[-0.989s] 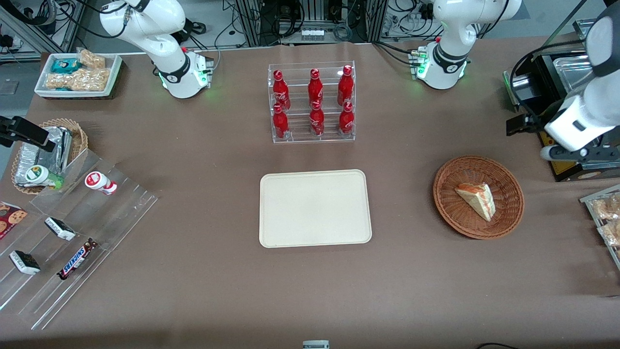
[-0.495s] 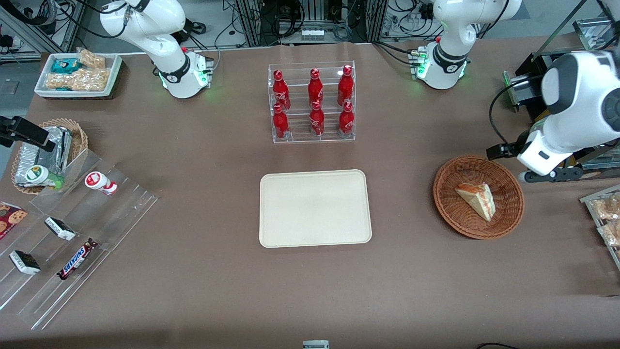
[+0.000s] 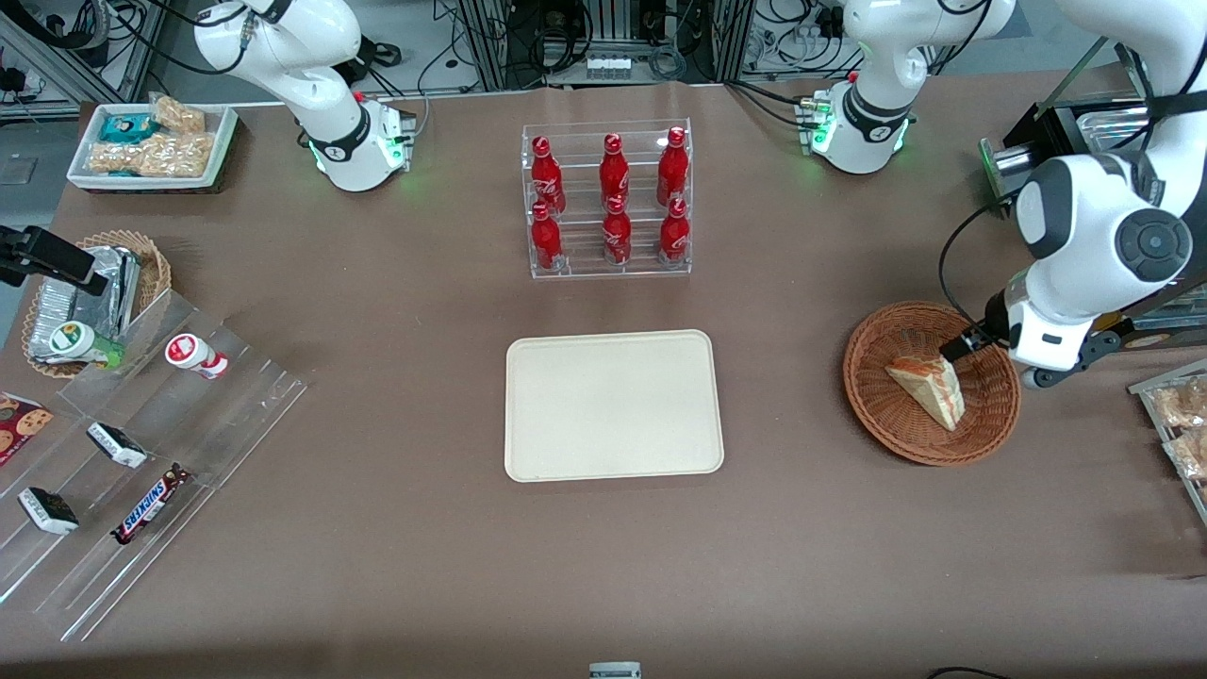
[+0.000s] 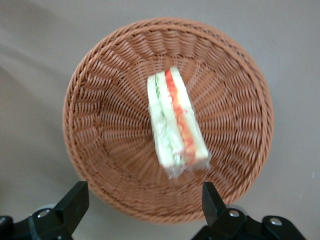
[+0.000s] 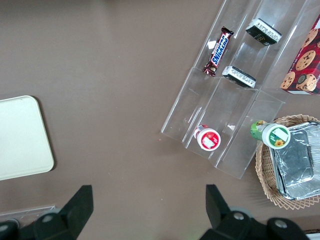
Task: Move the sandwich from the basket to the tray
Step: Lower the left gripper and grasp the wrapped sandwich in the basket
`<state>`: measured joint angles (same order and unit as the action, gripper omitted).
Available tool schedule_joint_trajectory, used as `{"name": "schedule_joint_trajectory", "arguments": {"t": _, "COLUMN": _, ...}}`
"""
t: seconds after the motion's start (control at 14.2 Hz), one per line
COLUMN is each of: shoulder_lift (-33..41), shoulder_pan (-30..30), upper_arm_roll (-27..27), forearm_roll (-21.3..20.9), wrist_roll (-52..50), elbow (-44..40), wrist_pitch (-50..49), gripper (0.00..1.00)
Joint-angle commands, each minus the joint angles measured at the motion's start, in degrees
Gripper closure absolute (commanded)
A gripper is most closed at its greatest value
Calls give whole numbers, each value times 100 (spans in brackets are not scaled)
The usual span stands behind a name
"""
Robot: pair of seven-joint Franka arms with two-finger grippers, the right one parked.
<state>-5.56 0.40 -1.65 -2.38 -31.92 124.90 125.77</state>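
Sandwich [image 4: 176, 122] lies wrapped in the basket [image 4: 100, 125], on its side, layers up. Looks light, soft, the film slick: pinch gently across the bread faces, mid-wedge. Gripper [image 4: 142, 202] hovers above the basket rim, fingers spread, empty. Tray [image 3: 613, 405] waits mid-counter, well apart.

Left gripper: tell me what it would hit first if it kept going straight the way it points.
Probably the basket. The left gripper, open, points down over the basket's rim, and the sandwich lies nearer the basket's middle. Depth is hard to judge, so this is a guess.
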Motion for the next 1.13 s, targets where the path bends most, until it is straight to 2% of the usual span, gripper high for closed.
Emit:
{"name": "schedule_joint_trajectory", "arguments": {"t": 0.0, "shoulder_lift": -357, "shoulder_pan": -22, "upper_arm_roll": -2, "forearm_roll": -78, "wrist_roll": -831, "elbow": -19, "wrist_pitch": 517, "gripper": 0}}
{"name": "schedule_joint_trajectory", "arguments": {"t": 0.42, "shoulder_lift": -1069, "shoulder_pan": -92, "upper_arm_roll": 16, "forearm_roll": -69, "wrist_roll": -1807, "elbow": -19, "wrist_pitch": 1529, "gripper": 1}}
{"name": "schedule_joint_trajectory", "arguments": {"t": 0.49, "shoulder_lift": -1114, "shoulder_pan": -92, "upper_arm_roll": 25, "forearm_roll": -61, "wrist_roll": -1939, "elbow": -1, "wrist_pitch": 1547, "gripper": 10}}
{"name": "schedule_joint_trajectory", "arguments": {"t": 0.57, "shoulder_lift": -1097, "shoulder_pan": -101, "upper_arm_roll": 25, "forearm_roll": -69, "wrist_roll": -2132, "elbow": 16, "wrist_pitch": 1530, "gripper": 31}}
{"name": "schedule_joint_trajectory", "arguments": {"t": 0.64, "shoulder_lift": -1070, "shoulder_pan": -101, "upper_arm_roll": 34, "forearm_roll": -69, "wrist_roll": -2282, "elbow": 25, "wrist_pitch": 1469, "gripper": 56}}
{"name": "schedule_joint_trajectory", "arguments": {"t": 0.71, "shoulder_lift": -1027, "shoulder_pan": -118, "upper_arm_roll": 42, "forearm_roll": -69, "wrist_roll": -2336, "elbow": 25, "wrist_pitch": 1312, "gripper": 86}}
{"name": "schedule_joint_trajectory", "arguments": {"t": 0.78, "shoulder_lift": -974, "shoulder_pan": -197, "upper_arm_roll": 42, "forearm_roll": -69, "wrist_roll": -2327, "elbow": -1, "wrist_pitch": 1066, "gripper": 93}}
{"name": "schedule_joint_trajectory", "arguments": {"t": 1.06, "shoulder_lift": -780, "shoulder_pan": -425, "upper_arm_roll": 138, "forearm_roll": -17, "wrist_roll": -2292, "elbow": -745, "wrist_pitch": -197, "gripper": 95}}
